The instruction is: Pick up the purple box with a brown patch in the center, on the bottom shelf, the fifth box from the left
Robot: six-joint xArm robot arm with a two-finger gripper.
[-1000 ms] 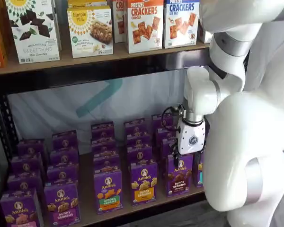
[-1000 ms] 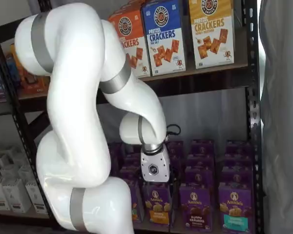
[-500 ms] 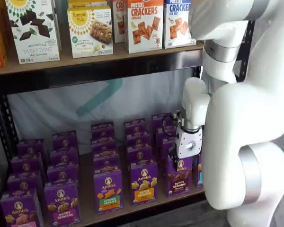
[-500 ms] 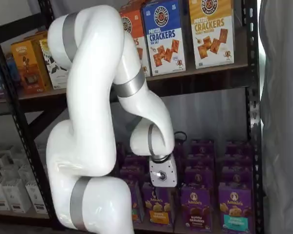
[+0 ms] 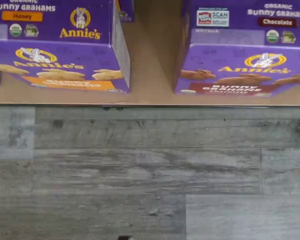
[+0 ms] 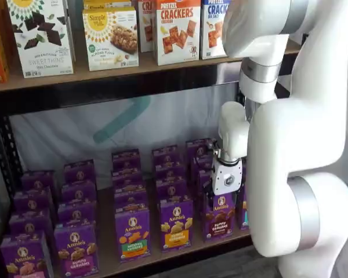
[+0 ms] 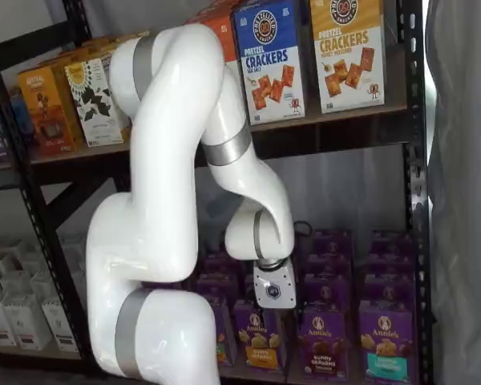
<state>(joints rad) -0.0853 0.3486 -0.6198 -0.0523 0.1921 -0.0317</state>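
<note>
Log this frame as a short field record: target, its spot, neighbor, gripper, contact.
target: the purple box with brown bunny cookies, marked Chocolate in the wrist view
location: front of its row on the bottom shelf
neighbor: honey box, apart, bare shelf between
gripper: the gripper hangs in front of the gap between the two boxes; fingers not clearly seen
contact: none visible, box upright on shelf

Probably a mock shop: stocked rack [image 6: 104,81] of cartons [image 6: 177,223].

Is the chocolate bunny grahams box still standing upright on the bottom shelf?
Upright. In both shelf views the purple box stands on its base at the front of the bottom shelf, label facing out, level with its neighbours.
</note>
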